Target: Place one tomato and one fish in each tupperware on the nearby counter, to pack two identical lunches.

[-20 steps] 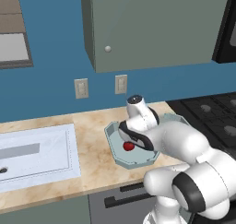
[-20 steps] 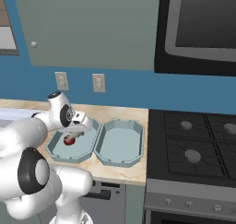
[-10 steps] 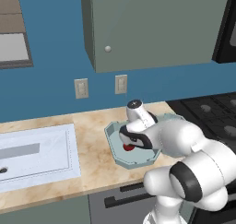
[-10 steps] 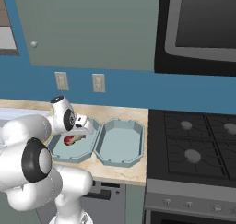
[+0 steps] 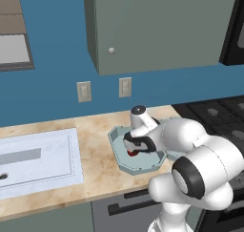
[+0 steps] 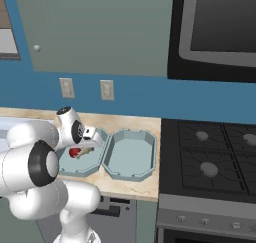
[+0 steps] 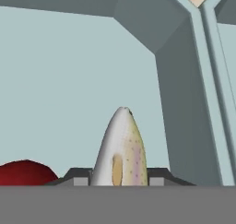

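Fish (image 7: 120,149) sits between my finger tips (image 7: 78,174) in the hand view, my pincer (image 7: 119,178) closed on it; a tomato (image 7: 24,173) lies just to its left, both over the pale floor of the tupperware (image 7: 184,80).

From the left base view, my pincer (image 5: 136,147) hangs low inside the tupperware (image 5: 119,152), the tomato (image 5: 132,153) right under it.

From the right base view, the fish (image 6: 85,150) pokes out beside the tomato (image 6: 74,152), and the tupperware's open lid lies on the counter (image 6: 135,184) beside it.
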Motion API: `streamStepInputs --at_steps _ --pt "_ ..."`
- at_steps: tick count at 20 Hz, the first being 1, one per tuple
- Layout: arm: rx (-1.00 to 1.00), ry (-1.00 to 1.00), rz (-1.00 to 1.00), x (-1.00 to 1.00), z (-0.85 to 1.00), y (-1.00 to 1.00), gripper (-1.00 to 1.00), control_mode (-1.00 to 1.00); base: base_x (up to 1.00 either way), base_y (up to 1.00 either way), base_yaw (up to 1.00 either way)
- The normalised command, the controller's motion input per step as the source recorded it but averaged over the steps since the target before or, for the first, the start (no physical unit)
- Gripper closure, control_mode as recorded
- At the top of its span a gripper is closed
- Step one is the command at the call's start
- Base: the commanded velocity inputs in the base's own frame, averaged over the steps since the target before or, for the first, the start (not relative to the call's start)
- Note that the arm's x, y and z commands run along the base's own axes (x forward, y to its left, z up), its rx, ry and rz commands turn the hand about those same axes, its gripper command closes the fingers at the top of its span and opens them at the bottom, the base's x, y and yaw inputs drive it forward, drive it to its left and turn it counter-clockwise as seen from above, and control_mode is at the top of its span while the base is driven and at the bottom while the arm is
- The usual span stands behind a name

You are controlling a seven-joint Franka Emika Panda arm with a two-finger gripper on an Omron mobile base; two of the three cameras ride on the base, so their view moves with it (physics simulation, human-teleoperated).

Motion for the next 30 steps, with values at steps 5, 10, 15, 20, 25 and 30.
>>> streamStepInputs --at_steps 5,10,15,20,25,30 --pt "0.0 0.0 0.01 0.02 -0.2 0.0 1.0 -1.0 0.0 0.0 0.0" --pt "0.0 0.0 0.01 0.0 -0.27 0.0 1.0 -1.0 0.0 0.0 0.0" --pt "-0.01 0.0 0.02 -0.1 -0.38 0.0 -1.0 -1.0 0.0 0.0 0.0" --pt "0.0 -0.1 0.0 -0.7 -0.1 0.0 -1.0 -1.0 0.0 0.0 0.0" --pt "0.0 -0.21 0.0 -0.99 0.06 -0.02 -1.0 -1.0 0.0 0.0 0.0" --pt "0.0 -0.16 0.0 -0.73 0.63 -0.4 -1.0 -1.0 0.0 0.0 0.0"
